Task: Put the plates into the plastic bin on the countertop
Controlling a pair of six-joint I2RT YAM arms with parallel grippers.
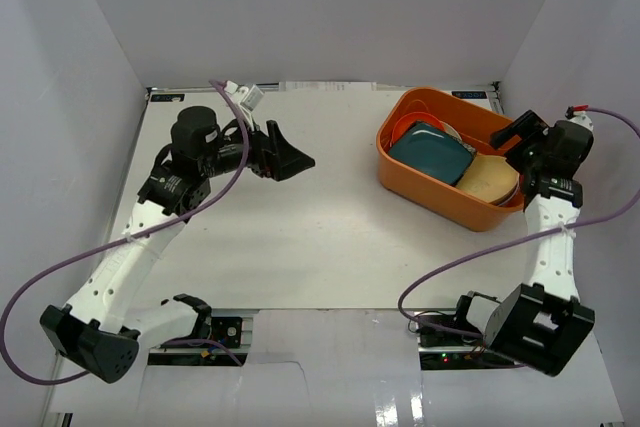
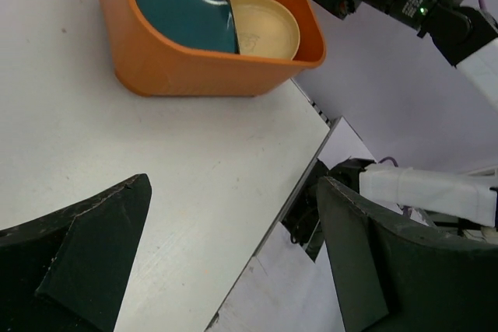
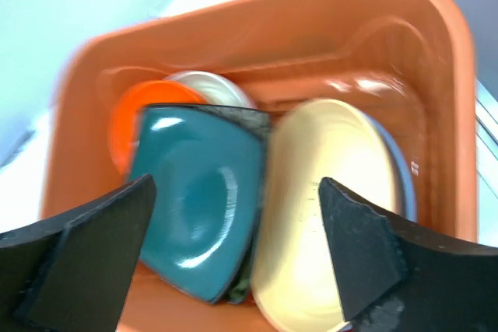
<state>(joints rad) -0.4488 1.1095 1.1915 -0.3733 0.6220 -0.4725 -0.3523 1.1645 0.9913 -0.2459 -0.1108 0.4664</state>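
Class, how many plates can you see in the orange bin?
6: teal square plate at centre, tan-yellow plate beside it, red-orange plate and cream plate behind the teal, light blue plate peeking under the yellow, dark speckled plate under the teal. More may lie hidden.

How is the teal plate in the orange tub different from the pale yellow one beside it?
The teal plate is square with rounded corners; the pale yellow plate is round. The teal plate is dark and glossy, the pale yellow plate light. Both lean in the orange tub.

Orange bin, teal plate
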